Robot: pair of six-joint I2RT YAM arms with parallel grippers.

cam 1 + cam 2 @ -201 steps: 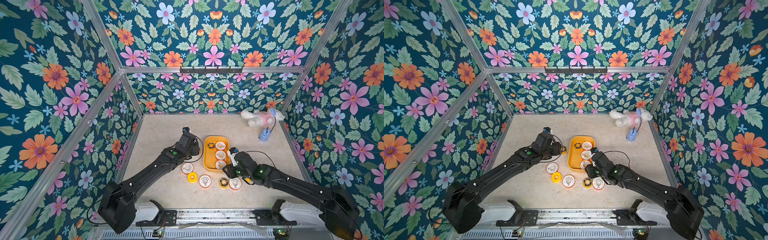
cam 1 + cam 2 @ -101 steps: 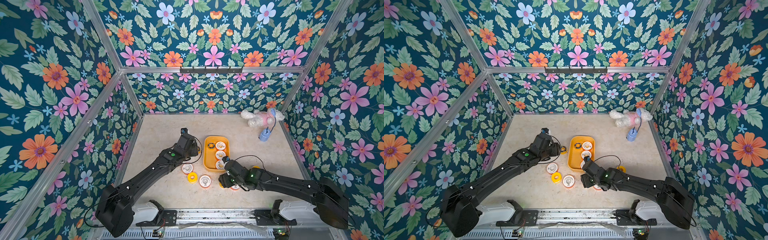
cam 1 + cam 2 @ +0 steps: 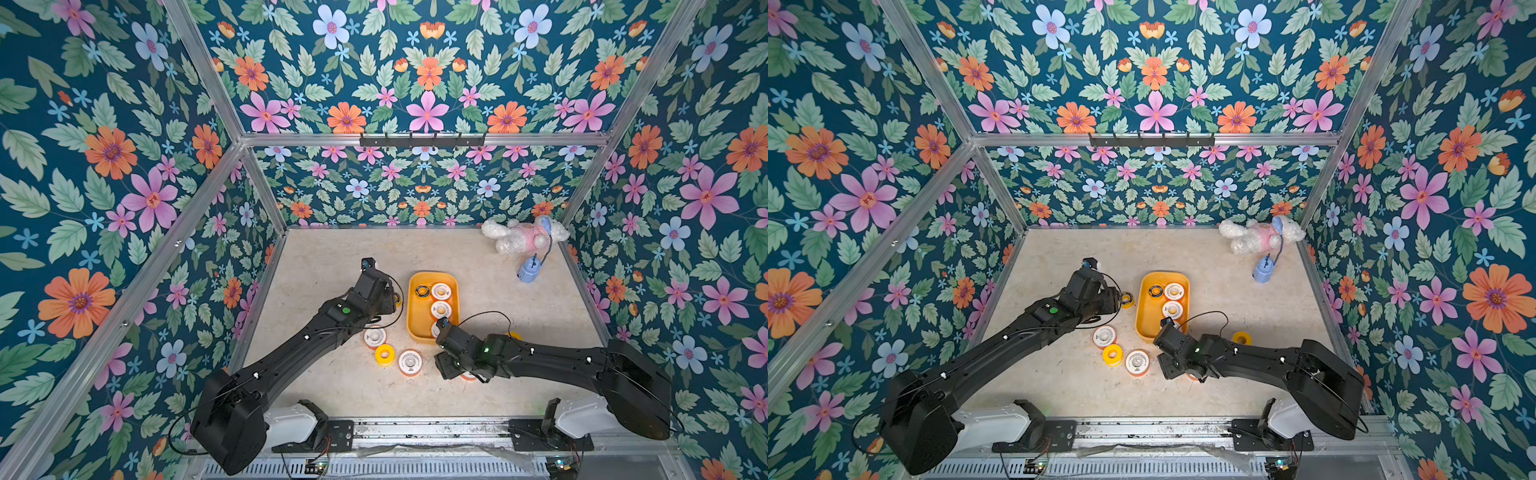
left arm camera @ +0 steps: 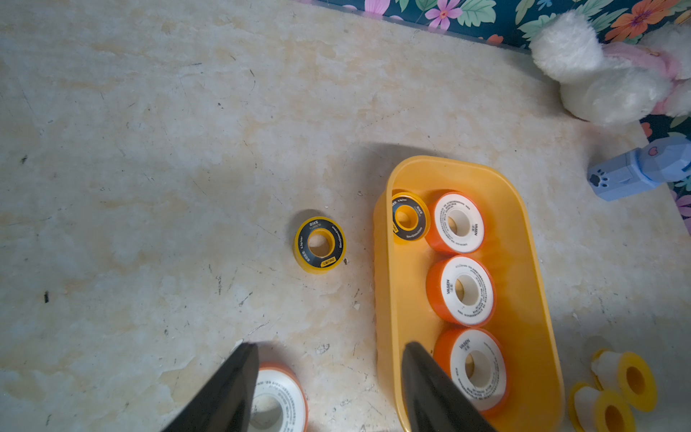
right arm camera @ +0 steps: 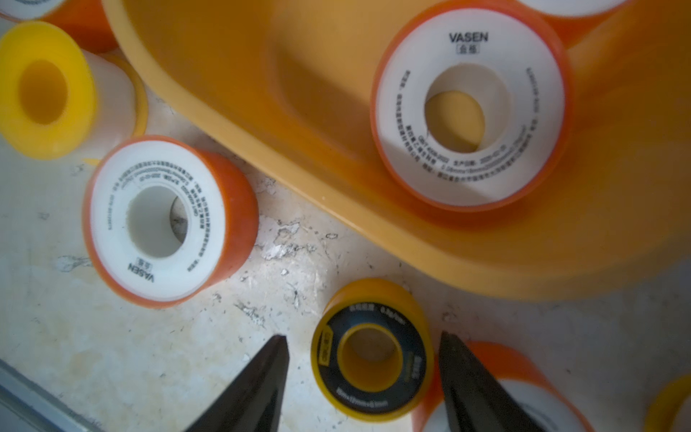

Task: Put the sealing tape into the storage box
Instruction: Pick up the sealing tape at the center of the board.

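Observation:
The yellow storage box (image 3: 419, 320) (image 3: 1147, 320) (image 4: 523, 284) holds a black-faced sealing tape spool (image 3: 422, 290) and three white-faced orange spools (image 3: 441, 309). Loose spools lie in front of it: three white-orange (image 3: 375, 336) (image 3: 410, 362) and a yellow one (image 3: 385, 354). My right gripper (image 5: 363, 336) is open low over the table, straddling a black-faced spool (image 5: 374, 362), with a gap at one finger. My left gripper (image 4: 329, 349) hangs open and empty beside the box's left wall, above another black-faced spool (image 4: 320, 245).
A white-and-pink plush toy (image 3: 521, 237) and a small blue object on a cord (image 3: 528, 272) lie at the back right. Two yellow spools (image 4: 620, 389) sit right of the box. Floral walls with aluminium posts close in the floor.
My right gripper has moved from the box's near end toward the front edge, down over the black-faced spool, and its jaws have widened. The left arm has hardly moved.

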